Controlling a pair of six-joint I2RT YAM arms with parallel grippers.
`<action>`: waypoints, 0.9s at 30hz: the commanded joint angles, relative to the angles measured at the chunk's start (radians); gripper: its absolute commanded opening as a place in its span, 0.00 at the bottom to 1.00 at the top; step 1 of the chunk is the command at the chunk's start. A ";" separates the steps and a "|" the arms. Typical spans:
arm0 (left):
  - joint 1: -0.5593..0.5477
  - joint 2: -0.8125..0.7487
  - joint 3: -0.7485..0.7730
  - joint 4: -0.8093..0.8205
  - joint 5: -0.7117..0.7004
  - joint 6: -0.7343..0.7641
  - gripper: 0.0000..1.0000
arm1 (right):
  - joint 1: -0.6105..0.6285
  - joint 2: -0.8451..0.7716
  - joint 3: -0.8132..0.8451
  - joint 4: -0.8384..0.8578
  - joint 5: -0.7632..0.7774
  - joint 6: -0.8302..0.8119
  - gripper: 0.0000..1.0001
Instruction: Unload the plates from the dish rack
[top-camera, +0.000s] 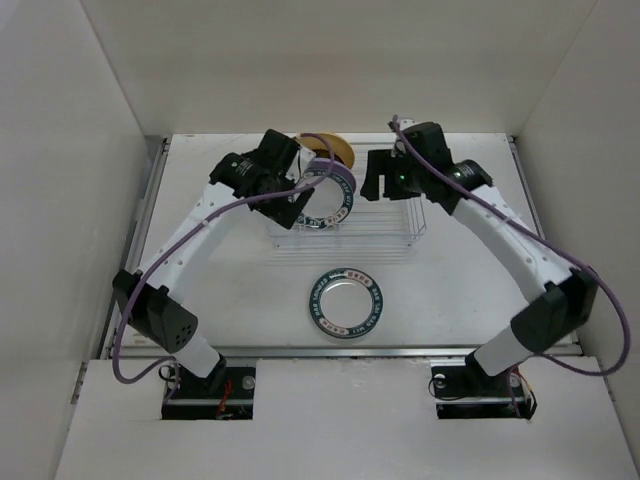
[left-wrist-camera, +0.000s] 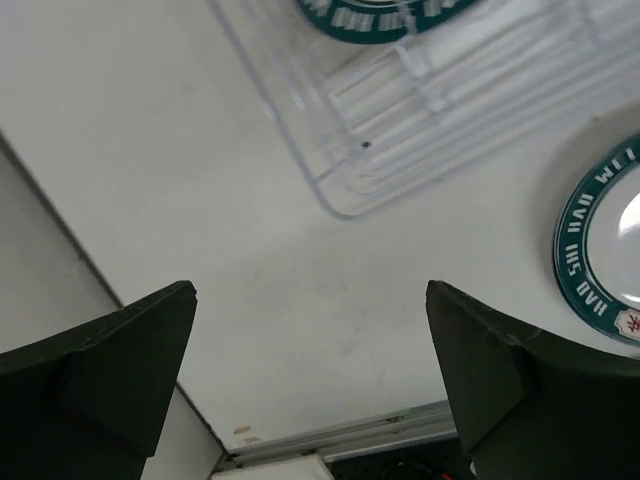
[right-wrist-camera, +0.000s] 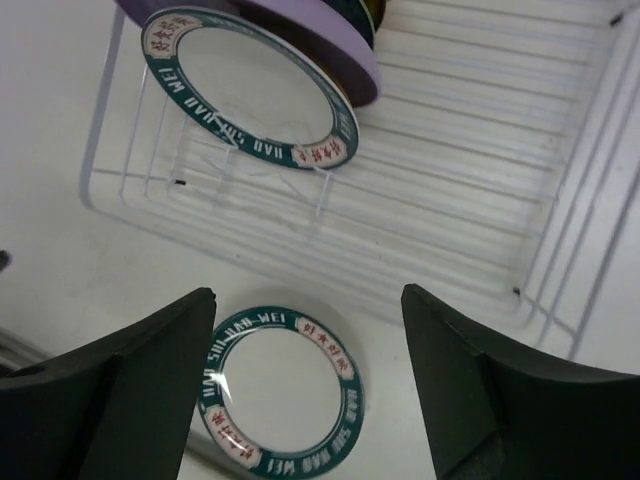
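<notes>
Dish rack (top-camera: 385, 222): I see upright plates (top-camera: 332, 203) in its left end.
Before it: a flat plate (top-camera: 346, 301) lies on the table (top-camera: 230, 290).

left gripper (left-wrist-camera: 310, 292): fingers apart | right gripper (right-wrist-camera: 307, 293): fingers apart

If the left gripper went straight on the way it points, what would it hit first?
Probably the bare table, beside the dish rack's corner; nothing else shows between the left gripper's open jaws, though depth is unclear.
</notes>
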 joint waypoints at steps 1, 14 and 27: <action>0.077 -0.018 0.018 0.018 -0.136 -0.076 1.00 | -0.004 0.174 0.101 0.122 -0.096 -0.162 0.80; 0.264 0.214 0.047 -0.002 -0.047 -0.119 1.00 | 0.034 0.512 0.320 0.276 -0.106 -0.317 0.55; 0.293 0.376 0.096 -0.020 0.146 -0.119 0.52 | 0.034 0.610 0.349 0.296 -0.030 -0.387 0.43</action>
